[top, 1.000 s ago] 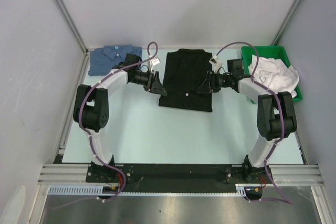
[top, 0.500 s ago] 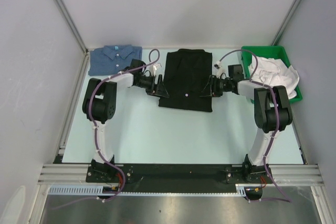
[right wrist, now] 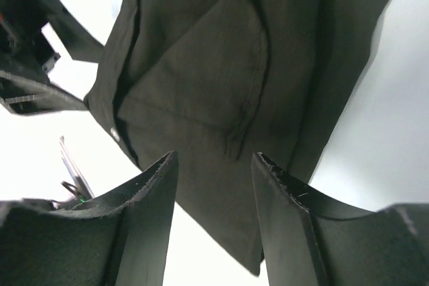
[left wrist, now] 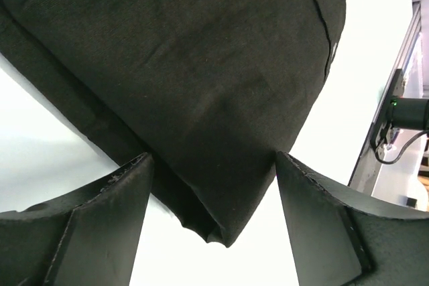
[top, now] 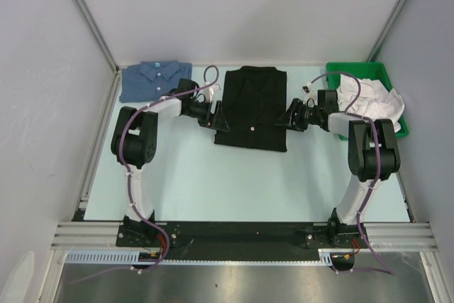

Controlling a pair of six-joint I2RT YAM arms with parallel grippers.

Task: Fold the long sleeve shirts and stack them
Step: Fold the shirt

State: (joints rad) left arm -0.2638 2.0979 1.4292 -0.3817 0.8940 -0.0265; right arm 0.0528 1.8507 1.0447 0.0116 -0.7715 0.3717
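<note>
The large black button-up shirt [top: 251, 108] lies folded flat on the pale desk [top: 234, 182], directly between the 2 sets of fingers. Its long axis runs from the arm bases toward the far wall, with the collar at the far end and the hem nearest the bases.

The left fingers [top: 218, 115] stand apart at its left edge. In the left wrist view a folded corner of the black shirt [left wrist: 201, 85] sits in the gap between these fingers [left wrist: 100, 219], unclamped. The right fingers [top: 291, 115] are also apart, over the right edge, with nothing held.

The blue denim-like shirt [top: 154, 79] lies folded beyond and outward of the left fingers, collar toward the far wall.

Since 1 second ago, the right arm has drawn outward over the black shirt and the right fingers have spread wider. Neither shirt has shifted.
</note>
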